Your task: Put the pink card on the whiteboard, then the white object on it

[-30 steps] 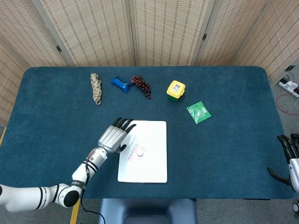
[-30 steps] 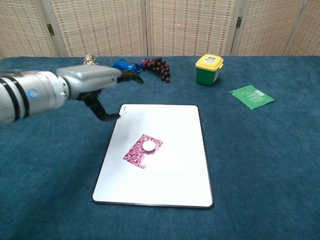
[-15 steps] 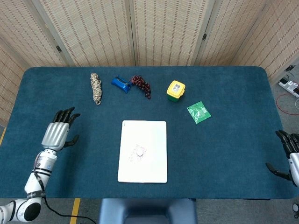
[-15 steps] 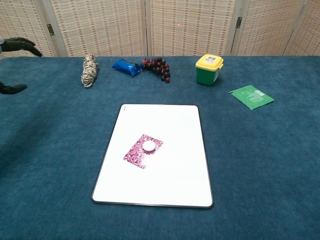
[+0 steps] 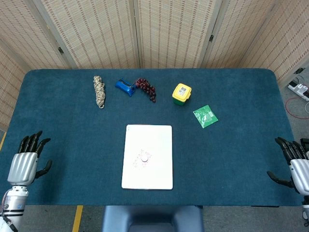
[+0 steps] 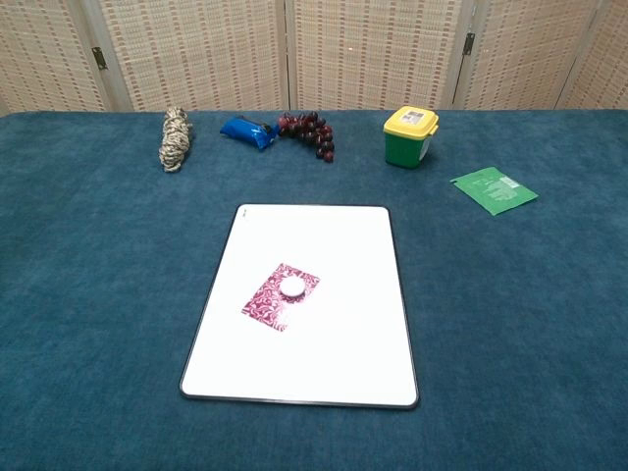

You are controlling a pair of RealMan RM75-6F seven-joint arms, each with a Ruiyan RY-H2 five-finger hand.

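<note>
The pink card (image 6: 281, 296) is seen lying flat on the whiteboard (image 6: 334, 245), with the white object (image 6: 292, 287) resting on it. Both steps appear done. The left hand (image 5: 26, 161) and right hand (image 5: 295, 164) are held spread and empty, well apart from the whiteboard.

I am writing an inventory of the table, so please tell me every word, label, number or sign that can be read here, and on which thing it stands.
No text can be quoted; none is readable.
Yellow-lidded green container: a white label on the lid, print too small to read.
Green packet: faint markings, too blurred to read.
Blue package: no legible print.
Pink card: only a pattern, no words.
Whiteboard: blank.
</note>
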